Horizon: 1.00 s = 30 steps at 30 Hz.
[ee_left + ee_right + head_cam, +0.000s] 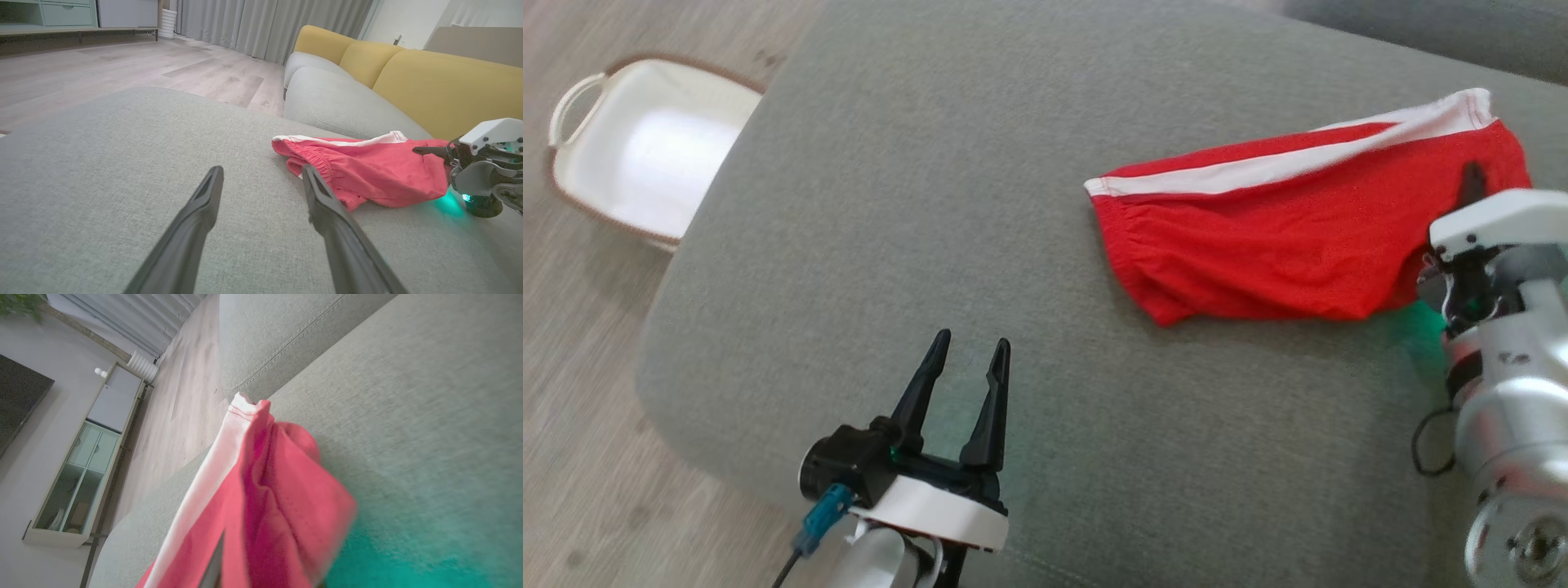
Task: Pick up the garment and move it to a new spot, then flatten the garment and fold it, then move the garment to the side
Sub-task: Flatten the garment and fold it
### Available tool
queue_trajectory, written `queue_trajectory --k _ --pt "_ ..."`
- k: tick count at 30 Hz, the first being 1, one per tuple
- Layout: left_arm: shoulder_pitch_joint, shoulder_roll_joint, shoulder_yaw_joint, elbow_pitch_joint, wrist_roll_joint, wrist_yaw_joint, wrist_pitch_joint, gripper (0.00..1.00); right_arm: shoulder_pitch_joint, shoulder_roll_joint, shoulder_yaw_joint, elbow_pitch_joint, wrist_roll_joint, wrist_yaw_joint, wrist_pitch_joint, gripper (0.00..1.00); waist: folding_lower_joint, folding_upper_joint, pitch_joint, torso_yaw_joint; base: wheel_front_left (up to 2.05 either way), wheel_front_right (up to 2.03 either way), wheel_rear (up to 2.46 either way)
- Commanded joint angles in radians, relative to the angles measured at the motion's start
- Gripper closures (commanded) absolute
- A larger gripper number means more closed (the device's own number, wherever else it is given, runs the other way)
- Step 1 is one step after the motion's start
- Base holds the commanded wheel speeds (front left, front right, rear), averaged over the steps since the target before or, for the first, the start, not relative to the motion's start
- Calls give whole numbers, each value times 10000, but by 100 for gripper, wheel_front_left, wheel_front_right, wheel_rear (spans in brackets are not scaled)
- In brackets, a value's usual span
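The garment (pixel 1282 237) is a pair of red shorts with a white side stripe, lying on the grey sofa cushion (pixel 980 245) at the right. My right gripper (pixel 1470 192) is shut on the garment's right end, one dark fingertip showing on top of the cloth. In the right wrist view the garment (pixel 265 506) bunches up around a finger at the bottom edge. From the left wrist the garment (pixel 367 175) lies ahead to the right, with the right gripper (pixel 425 150) pinching its far end. My left gripper (pixel 968 359) stands open over bare cushion at the lower centre, well left of the garment.
A white basket (pixel 645 147) with a brown rim sits on the wooden floor beyond the cushion's left edge. A yellow sofa back (pixel 429 77) and another grey seat (pixel 339 102) lie behind the garment. The cushion (pixel 122 163) is bare between my left gripper and the garment.
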<state>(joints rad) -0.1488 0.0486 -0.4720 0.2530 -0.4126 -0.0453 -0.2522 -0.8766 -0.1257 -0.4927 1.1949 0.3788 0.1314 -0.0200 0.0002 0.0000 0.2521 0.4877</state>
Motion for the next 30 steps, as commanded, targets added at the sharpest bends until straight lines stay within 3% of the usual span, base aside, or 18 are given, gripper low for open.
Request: queue_trajectory --k 1,12,18,30 --pt "-222 17 376 -253 89 -60 -95 0 209 260 355 -481 352 -7 -147 100 -2 0 -258 -317 0 0 0" --pt "153 16 877 -21 534 -266 -95 0 2350 580 1131 -2167 2274 -7 -583 100 -2 0 -1407 -1776 0 0 0" --pt "490 16 953 123 729 -421 -95 0 3762 650 1342 -2901 2750 -7 -910 100 -2 0 -1892 -2564 0 0 0" --pt "580 26 869 413 1424 -605 -95 0 4619 748 2048 -3476 3362 -7 -1461 100 -2 0 -2066 -3220 0 0 0"
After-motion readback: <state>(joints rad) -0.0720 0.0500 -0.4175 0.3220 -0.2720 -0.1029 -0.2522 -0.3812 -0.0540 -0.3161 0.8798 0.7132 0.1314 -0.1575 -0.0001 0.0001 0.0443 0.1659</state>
